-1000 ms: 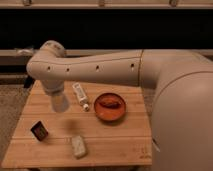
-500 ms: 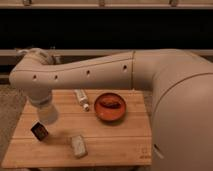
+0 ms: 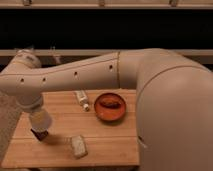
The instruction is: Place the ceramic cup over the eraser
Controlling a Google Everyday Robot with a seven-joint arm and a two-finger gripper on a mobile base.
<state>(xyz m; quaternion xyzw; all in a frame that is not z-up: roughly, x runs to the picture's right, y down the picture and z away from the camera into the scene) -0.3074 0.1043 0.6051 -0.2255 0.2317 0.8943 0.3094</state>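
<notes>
The white ceramic cup (image 3: 41, 121) hangs upside down at the end of my arm, over the front left part of the wooden table (image 3: 107, 142). My gripper (image 3: 35, 111) is shut on the cup from above and is mostly hidden by the wrist and the cup. The dark eraser (image 3: 40, 134) lies right under the cup's rim. Its lower part still shows below the rim, which is still well above it.
An orange bowl (image 3: 110, 107) with a reddish-brown item inside sits at the table's middle back. A white tube with a cap (image 3: 82, 100) lies to its left. A pale rectangular block (image 3: 78, 146) lies near the front edge, right of the eraser. My large arm spans the view above the table.
My arm has swung left, carrying the cup from the table's left middle to directly over the eraser. Nothing else on the table has moved.
</notes>
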